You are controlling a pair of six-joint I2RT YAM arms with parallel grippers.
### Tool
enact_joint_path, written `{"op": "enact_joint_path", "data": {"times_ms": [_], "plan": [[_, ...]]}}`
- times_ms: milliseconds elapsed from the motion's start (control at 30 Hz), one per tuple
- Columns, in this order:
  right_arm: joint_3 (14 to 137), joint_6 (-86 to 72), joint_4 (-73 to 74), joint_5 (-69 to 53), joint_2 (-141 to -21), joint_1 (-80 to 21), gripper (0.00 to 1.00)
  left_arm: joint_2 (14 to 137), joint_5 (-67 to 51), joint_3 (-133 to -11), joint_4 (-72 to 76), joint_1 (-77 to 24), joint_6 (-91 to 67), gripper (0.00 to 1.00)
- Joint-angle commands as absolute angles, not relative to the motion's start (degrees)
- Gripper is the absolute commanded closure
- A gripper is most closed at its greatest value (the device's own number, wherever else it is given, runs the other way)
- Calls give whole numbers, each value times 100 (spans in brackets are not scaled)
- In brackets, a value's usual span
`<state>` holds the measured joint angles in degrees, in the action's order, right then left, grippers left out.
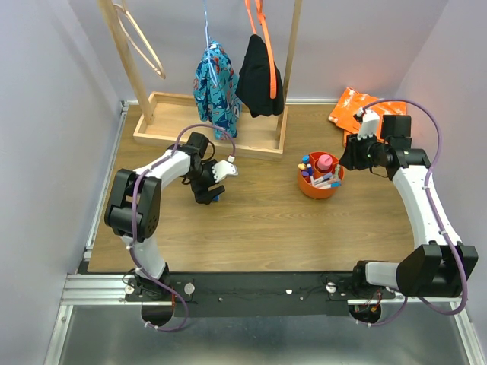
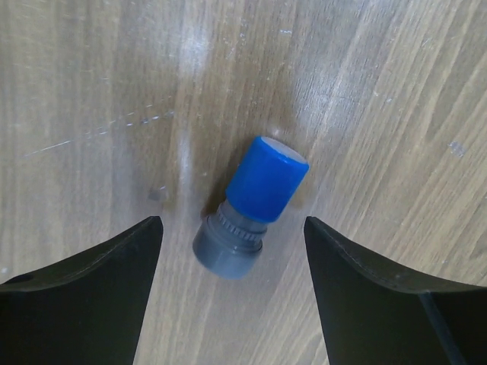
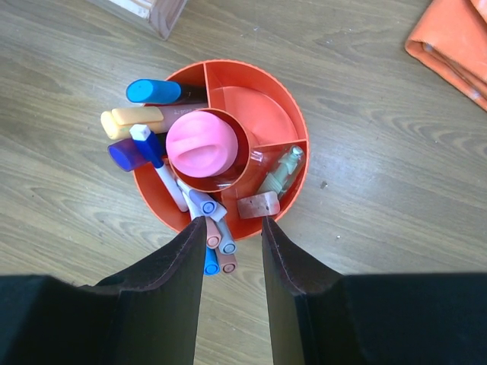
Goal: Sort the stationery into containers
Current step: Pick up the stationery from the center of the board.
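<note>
Toward the centre-left of the overhead view, the left gripper [image 2: 232,224] is hanging over the wooden table [image 2: 91,91]. Its jaws are spread wide and gripping nothing. A stubby blue-capped marker [image 2: 255,201] is lying on the boards between them, touching neither. Right of centre, the right gripper [image 3: 232,222] is hovering over the orange cup [image 3: 293,114], jaws slightly parted and empty. Pens are crowding the cup's left compartments, and a pink-lidded container [image 3: 199,146] is sitting in its middle well.

Marker: your blue-capped marker [image 2: 251,209] lies on its side on the tabletop [image 2: 91,91].
Cup: your orange cup [image 3: 293,114] stands upright, with pens [image 3: 171,186] and highlighters [image 3: 137,120] crowding its left side.
</note>
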<state>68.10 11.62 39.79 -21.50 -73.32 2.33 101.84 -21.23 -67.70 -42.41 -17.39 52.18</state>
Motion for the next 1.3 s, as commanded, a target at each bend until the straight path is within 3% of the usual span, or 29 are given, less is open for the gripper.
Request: {"op": "enact_joint_path", "data": {"times_ms": [0, 333, 533, 667, 733, 833, 867, 900, 933, 1033, 1133, 1267], "plan": [[6970, 1213, 4069, -2215, -7295, 264, 57, 10310, -2241, -6768, -4149, -1775, 5344, 18], [6987, 1160, 4034, -2206, -7391, 281, 57, 10424, -2277, -6759, -4043, -2153, 5414, 18], [6979, 1160, 4034, -2197, -7400, 281, 57, 10564, -2040, -6645, -4034, -2285, 5721, 27], [6996, 1151, 4078, -2197, -7400, 290, 57, 10696, -1689, -6645, -4157, -2303, 5985, 44], [7013, 1160, 4104, -2197, -7400, 299, 57, 10705, -1513, -6549, -4140, -2303, 6186, 46], [7049, 1187, 4148, -2153, -7383, 299, 57, 10705, -1353, -6635, -4332, -2311, 6372, 62], [7066, 1204, 4148, -2101, -7365, 299, 57, 10722, -1432, -6801, -4516, -2329, 6329, 72], [7066, 1204, 4157, -2057, -7330, 308, 57, 10731, -1755, -7012, -4996, -2373, 6250, 75], [7066, 1213, 4166, -2013, -7304, 325, 57, 10740, -1949, -7605, -5314, -2512, 6171, 77], [7032, 1239, 4227, -1846, -7173, 369, 57, 10836, -2834, -9220, -6623, -2942, 5784, 98], [6856, 1126, 4192, -1758, -7006, 483, 57, 11249, -3540, -10960, -7969, -3199, 5660, 100], [6671, 836, 4123, -1653, -6891, 712, 58, 11837, -4550, -12487, -8622, -3567, 5459, 100]]}}
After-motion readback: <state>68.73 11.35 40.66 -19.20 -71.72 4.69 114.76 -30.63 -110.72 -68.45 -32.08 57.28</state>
